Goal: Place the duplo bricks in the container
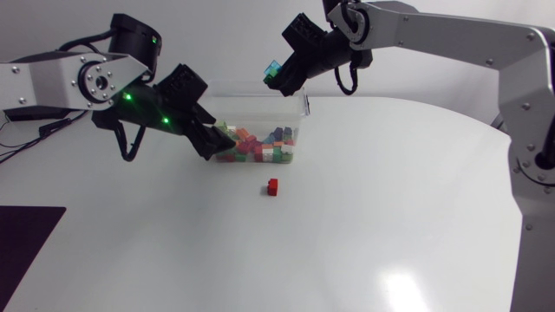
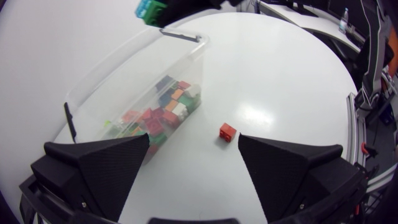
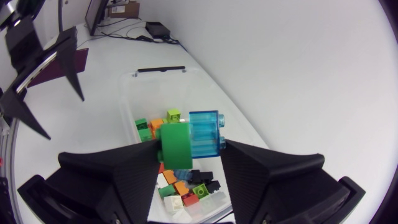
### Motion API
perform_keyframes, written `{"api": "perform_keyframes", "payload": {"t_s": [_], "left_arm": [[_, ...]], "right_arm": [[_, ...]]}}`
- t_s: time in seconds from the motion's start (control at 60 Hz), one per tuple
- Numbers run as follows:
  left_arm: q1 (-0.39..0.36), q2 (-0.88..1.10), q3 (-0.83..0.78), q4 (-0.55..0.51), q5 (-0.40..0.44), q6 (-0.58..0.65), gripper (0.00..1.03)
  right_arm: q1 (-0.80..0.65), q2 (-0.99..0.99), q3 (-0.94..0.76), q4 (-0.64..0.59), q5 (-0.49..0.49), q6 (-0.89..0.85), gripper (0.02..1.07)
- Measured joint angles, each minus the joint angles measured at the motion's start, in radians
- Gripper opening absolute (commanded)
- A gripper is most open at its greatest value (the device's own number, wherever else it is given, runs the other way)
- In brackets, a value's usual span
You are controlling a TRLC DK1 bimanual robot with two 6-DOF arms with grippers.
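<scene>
A clear plastic container (image 1: 254, 87) is seen standing on the white surface (image 1: 390, 225), towards its far side. It is filled along its bottom with a heap of loose bricks (image 1: 260, 146) in red, green, orange, blue, white and black.

A brick pair (image 1: 274, 69), made up of a green piece and a translucent blue piece joined side by side, is held in the air above the container's far rim. It is gripped by the right jaws from two sides, the green piece against one finger and the blue piece against the other, as is seen in the right wrist view (image 3: 202, 134). The right arm (image 1: 451, 39) is stretched in across the far part of the surface.

The left arm (image 1: 104, 78) is held well up in the air by the container's near left corner, with green lights lit on its wrist. The left jaws are spread wide and nothing is held between them; their tips are held high above the surface, near the container's near wall.

A single red brick (image 1: 272, 186) is left on the surface outside the container, near its front wall and ahead of the left jaws (image 2: 227, 131).

A dark mat (image 1: 26, 251) is laid at the surface's near left corner.
</scene>
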Motion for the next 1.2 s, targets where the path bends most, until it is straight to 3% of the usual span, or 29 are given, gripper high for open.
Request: {"api": "perform_keyframes", "payload": {"t_s": [0.05, 0.117, 0.25, 0.483, 0.833, 1.05, 1.2], "left_arm": [[-0.014, 0.000, -0.025, -0.001, 0.005, 0.028, 0.99], [-0.031, 0.002, -0.055, -0.001, 0.008, 0.062, 0.99], [-0.058, 0.033, -0.082, 0.008, 0.019, 0.129, 0.99], [-0.078, 0.141, -0.104, 0.091, 0.022, 0.201, 0.99], [-0.117, 0.293, -0.079, 0.207, 0.061, 0.330, 0.99], [-0.120, 0.391, 0.022, 0.200, 0.128, 0.386, 0.99], [-0.120, 0.477, 0.143, 0.126, 0.143, 0.432, 0.98]], "right_arm": [[0.001, 0.024, 0.021, 0.007, 0.009, 0.020, 0.93], [0.007, 0.056, 0.051, 0.009, 0.039, 0.051, 1.02], [0.014, 0.111, 0.133, 0.010, 0.110, 0.102, 1.02], [0.006, 0.064, 0.129, 0.008, 0.118, 0.125, 1.02], [-0.049, -0.319, -0.349, 0.122, 0.076, 0.102, 1.02], [-0.059, -0.472, -0.605, 0.167, 0.040, 0.069, 1.02], [-0.072, -0.555, -0.724, 0.170, 0.018, 0.054, 1.02]]}}
